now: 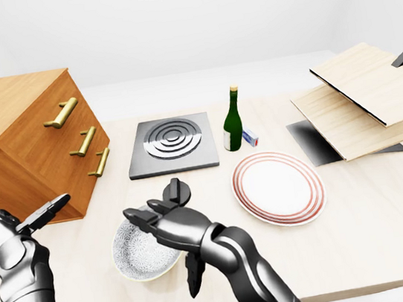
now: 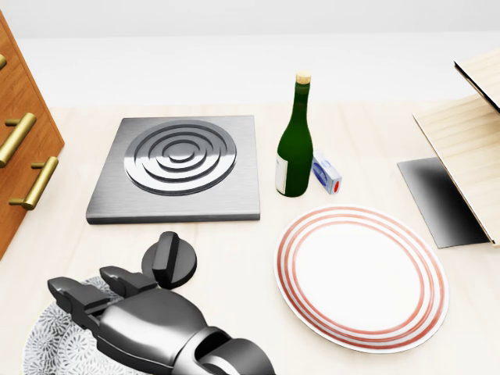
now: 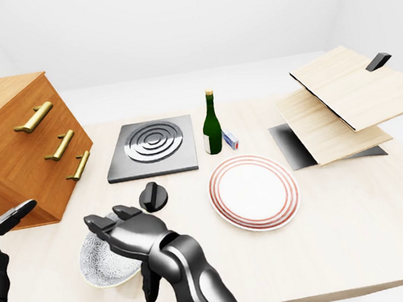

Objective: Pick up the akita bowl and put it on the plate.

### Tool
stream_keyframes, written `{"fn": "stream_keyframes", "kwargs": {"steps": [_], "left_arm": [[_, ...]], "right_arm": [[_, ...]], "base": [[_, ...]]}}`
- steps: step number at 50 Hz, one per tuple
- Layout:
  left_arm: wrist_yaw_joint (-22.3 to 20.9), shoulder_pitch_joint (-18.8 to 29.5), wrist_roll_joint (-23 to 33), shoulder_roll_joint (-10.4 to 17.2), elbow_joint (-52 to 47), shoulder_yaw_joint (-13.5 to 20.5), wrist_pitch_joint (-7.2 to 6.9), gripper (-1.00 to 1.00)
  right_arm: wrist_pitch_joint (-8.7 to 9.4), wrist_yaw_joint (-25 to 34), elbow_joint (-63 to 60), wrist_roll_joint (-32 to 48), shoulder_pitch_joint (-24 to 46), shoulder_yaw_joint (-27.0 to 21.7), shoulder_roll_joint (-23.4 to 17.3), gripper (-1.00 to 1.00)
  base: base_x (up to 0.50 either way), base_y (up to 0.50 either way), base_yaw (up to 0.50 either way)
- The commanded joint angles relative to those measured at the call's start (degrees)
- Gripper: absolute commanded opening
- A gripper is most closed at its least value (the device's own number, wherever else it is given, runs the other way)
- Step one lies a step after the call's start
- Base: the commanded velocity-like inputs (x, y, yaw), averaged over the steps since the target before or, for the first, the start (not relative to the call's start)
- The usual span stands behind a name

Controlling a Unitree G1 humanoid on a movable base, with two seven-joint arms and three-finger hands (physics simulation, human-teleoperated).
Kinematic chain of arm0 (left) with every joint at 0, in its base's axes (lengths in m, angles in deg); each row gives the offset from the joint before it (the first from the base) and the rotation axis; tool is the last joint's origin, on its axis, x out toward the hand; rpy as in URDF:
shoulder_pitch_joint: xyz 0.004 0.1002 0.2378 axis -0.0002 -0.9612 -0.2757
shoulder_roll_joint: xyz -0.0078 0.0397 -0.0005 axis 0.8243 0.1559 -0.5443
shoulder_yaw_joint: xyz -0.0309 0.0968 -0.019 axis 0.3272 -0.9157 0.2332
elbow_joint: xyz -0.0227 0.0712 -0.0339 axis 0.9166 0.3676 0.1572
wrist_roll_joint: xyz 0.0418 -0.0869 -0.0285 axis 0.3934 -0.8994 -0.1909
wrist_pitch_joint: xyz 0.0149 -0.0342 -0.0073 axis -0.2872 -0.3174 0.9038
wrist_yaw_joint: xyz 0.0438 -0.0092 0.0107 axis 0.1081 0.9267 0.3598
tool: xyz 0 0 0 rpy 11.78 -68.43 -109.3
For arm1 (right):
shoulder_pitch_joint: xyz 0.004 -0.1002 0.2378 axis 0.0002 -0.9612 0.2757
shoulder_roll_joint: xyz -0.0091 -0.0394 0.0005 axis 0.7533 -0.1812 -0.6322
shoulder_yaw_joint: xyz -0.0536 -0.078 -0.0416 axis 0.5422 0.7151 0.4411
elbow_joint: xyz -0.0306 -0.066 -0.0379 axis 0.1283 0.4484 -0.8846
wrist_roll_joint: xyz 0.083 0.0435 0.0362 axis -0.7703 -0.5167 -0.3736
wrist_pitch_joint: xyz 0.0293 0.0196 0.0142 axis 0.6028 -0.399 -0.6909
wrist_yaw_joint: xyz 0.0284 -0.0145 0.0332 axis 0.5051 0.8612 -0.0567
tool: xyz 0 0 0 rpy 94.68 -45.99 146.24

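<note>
right robot hand (image 1: 176, 224) hovers with fingers spread wide over the right rim of the akita bowl (image 1: 135, 252), gripping nothing. Bowl sits on the surface (image 1: 360, 211) left of the plate (image 1: 278, 187), well apart. My worry: pinch that rim too shallow and it tips or skids off. Left robot hand (image 1: 5, 226) hangs open too

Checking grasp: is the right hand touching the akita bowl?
Cannot tell. In the left-eye view the right hand overlaps the akita bowl; no gap or contact shows.

The right hand (image 3: 140, 241) spreads open fingers over the akita bowl (image 3: 99, 263); the plate (image 3: 253, 191) lies apart, rightward.
</note>
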Motion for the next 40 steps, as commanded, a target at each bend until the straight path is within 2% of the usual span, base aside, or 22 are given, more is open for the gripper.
{"fn": "stream_keyframes", "kwargs": {"steps": [1,20,40], "left_arm": [[0.1,0.2,0.0,-0.1,0.3,-0.2,0.00,1.00],[-0.2,0.5,-0.2,0.0,0.7,-0.2,0.00,1.00],[-0.2,0.9,-0.5,0.1,1.3,-0.5,0.00,1.00]], "right_arm": [[0.00,0.0,0.7,0.8,-0.2,0.8,0.0,1.00],[0.00,0.0,3.6,11.7,0.6,-0.9,0.1,1.00],[0.00,0.0,5.7,15.3,1.2,-1.1,2.2,1.00]], "base": [[0.00,0.00,0.00],[0.00,0.00,0.00],[0.00,0.00,0.00]]}}
